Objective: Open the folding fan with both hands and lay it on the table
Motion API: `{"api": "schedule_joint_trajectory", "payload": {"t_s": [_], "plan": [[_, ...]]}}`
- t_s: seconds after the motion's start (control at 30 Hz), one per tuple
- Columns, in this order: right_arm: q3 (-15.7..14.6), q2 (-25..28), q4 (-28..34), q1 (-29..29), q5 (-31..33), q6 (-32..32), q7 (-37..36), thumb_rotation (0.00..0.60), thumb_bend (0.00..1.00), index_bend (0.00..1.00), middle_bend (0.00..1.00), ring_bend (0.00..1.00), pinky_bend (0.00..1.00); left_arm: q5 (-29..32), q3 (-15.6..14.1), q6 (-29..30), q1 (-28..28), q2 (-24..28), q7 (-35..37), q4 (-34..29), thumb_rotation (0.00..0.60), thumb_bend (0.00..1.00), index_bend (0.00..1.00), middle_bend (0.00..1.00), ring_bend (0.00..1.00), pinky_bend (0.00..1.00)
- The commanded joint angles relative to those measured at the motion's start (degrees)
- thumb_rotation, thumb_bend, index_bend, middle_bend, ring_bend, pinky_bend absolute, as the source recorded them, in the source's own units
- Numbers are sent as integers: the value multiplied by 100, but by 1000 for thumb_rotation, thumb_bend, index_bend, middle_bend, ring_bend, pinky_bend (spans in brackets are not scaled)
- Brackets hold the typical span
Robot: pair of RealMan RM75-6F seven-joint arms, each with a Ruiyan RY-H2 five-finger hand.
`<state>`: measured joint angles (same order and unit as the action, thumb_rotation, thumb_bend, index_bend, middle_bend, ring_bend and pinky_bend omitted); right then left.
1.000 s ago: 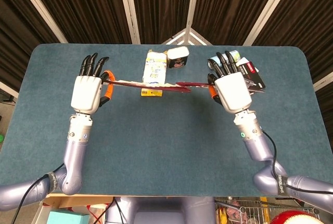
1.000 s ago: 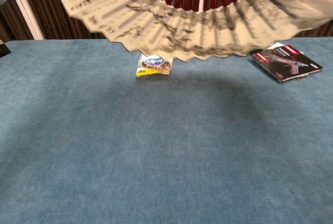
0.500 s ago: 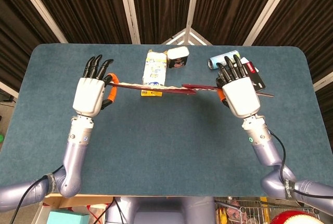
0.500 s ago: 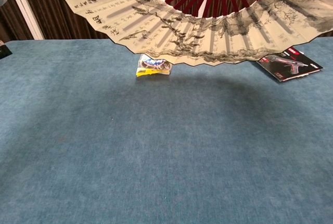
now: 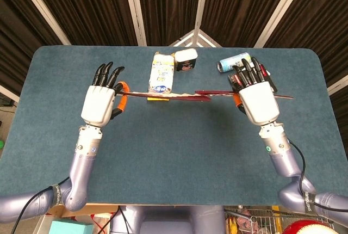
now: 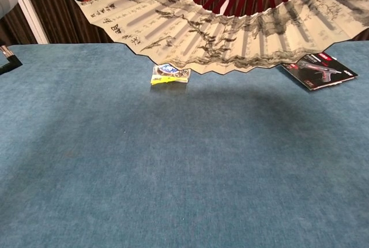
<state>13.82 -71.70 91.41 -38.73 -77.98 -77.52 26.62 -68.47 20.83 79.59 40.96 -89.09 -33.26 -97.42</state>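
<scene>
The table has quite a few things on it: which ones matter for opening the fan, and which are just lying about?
In use:
- paper folding fan with dark red ribs and ink painting, spread open and held above the table
- left hand
- right hand

Lying about:
- black tin
- small yellow snack packet
- blue can
- black booklet

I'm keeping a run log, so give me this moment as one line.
fan: fully spread, held above table | left robot hand: holds left end | right robot hand: holds right end | laying down: not yet done
</scene>
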Motion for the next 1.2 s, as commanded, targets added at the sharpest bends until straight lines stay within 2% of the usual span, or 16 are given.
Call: {"api": "schedule_joint_trajectory", "payload": {"t_s": [0.03, 0.33, 0.57, 0.63, 0.67, 0.73, 0.8, 0.83, 0.93, 1.03, 1.2], "plan": [[-27, 21, 56, 52, -26, -31, -9, 600, 686, 785, 216, 59, 0, -24, -46, 40, -24, -2, -37, -57, 600, 657, 632, 140, 0, 0], [-245, -46, -71, 286, -440, -331, 39, 600, 687, 785, 216, 59, 0, -185, -251, 114, -108, -17, -50, -67, 600, 656, 625, 139, 0, 0], [-401, -235, -319, 516, -613, -526, 47, 600, 686, 761, 216, 60, 0, -301, -412, 79, -160, -14, -21, 13, 600, 654, 570, 129, 0, 0], [-435, -244, -300, 573, -608, -522, 24, 600, 686, 668, 206, 52, 0, -317, -450, 71, -180, -6, -29, 19, 600, 640, 535, 109, 0, 0], [-454, -235, -287, 588, -614, -506, 22, 600, 686, 567, 191, 41, 0, -318, -471, 63, -190, 2, -37, 19, 600, 624, 514, 96, 0, 0], [-507, -195, -264, 612, -655, -459, 37, 600, 669, 289, 125, 11, 0, -318, -501, 53, -211, 23, -48, 11, 600, 574, 444, 58, 0, 0], [-544, -141, -205, 635, -655, -381, 26, 600, 595, 87, 58, 0, 0, -312, -514, 46, -233, 56, -55, -2, 600, 512, 358, 22, 0, 0], [-545, -121, -149, 648, -628, -343, 21, 600, 537, 33, 32, 0, 0, -302, -509, 39, -240, 69, -50, -18, 600, 479, 313, 10, 0, 0], [-542, -73, 7, 679, -550, -253, 91, 600, 402, 0, 0, 0, 0, -276, -494, -1, -249, 138, -48, -74, 600, 404, 219, 0, 0, 0], [-567, -22, 143, 715, -562, -207, 199, 600, 370, 0, 0, 0, 0, -265, -474, -30, -264, 218, -24, -132, 600, 349, 173, 0, 0, 0], [-642, 52, 303, 800, -679, -206, 284, 600, 355, 0, 0, 0, 0, -262, -483, -79, -302, 330, 54, -184, 600, 289, 156, 0, 0, 0]]}}
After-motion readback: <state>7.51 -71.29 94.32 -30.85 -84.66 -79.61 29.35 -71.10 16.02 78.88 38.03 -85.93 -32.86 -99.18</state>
